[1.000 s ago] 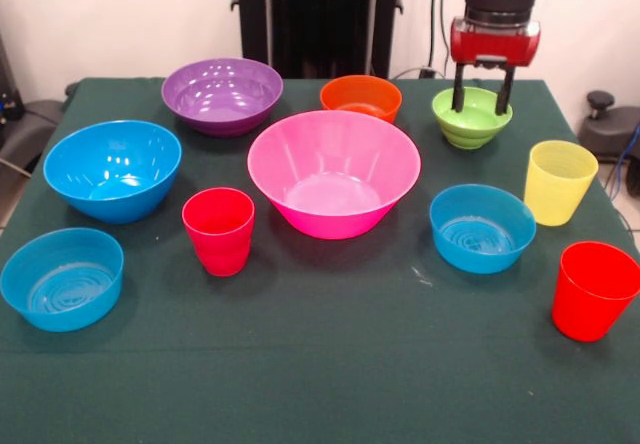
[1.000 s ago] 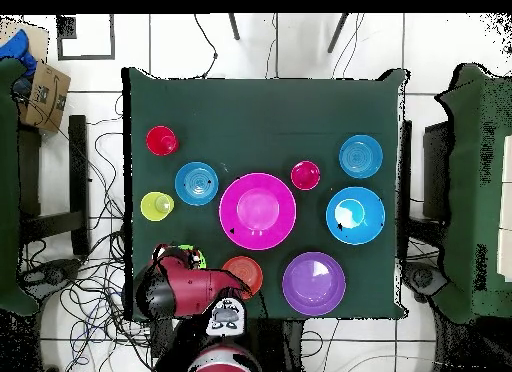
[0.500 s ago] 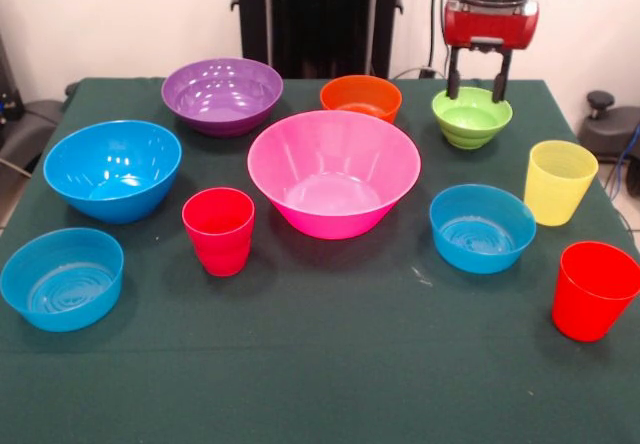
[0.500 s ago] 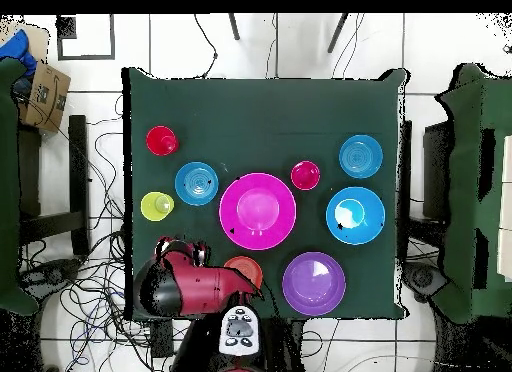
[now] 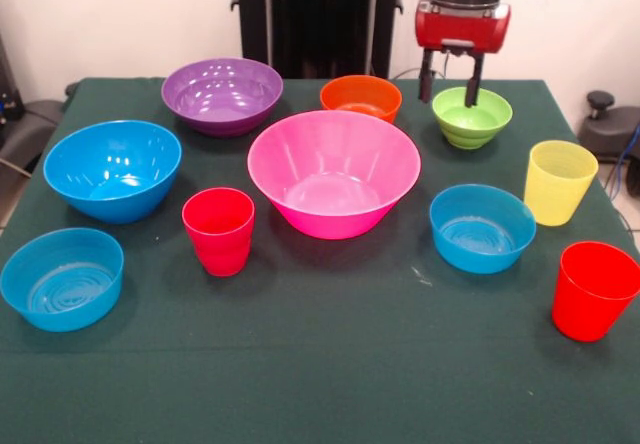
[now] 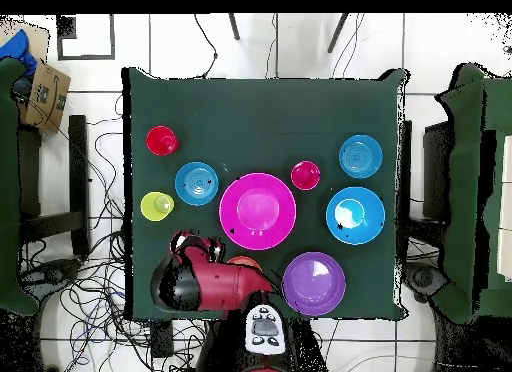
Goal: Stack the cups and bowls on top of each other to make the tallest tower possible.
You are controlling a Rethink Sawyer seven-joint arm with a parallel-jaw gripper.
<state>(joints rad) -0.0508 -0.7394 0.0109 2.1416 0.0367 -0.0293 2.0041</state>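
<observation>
My gripper (image 5: pixel 448 90) hangs open and empty just above the left rim of the lime green bowl (image 5: pixel 472 117), to the right of the small orange bowl (image 5: pixel 361 97). The wide pink bowl (image 5: pixel 333 172) sits mid-table, the purple bowl (image 5: pixel 222 94) behind it to the left. A big blue bowl (image 5: pixel 112 169) and a small blue bowl (image 5: pixel 62 277) stand at the left, another small blue bowl (image 5: pixel 482 226) at the right. One red cup (image 5: pixel 219 230) is front of centre; a yellow cup (image 5: pixel 559 181) and a red cup (image 5: pixel 594 290) are far right. No tower is in view; every piece stands alone.
The dark green table (image 5: pixel 330 364) carries everything. In the overhead view the red arm (image 6: pixel 205 283) covers the green bowl and part of the orange bowl (image 6: pixel 243 261). Cables and a cardboard box (image 6: pixel 42 96) lie on the floor beside the table.
The gripper has risen out of the green bowl and shifted towards the orange bowl, still open. The green bowl and all other pieces stayed put.
</observation>
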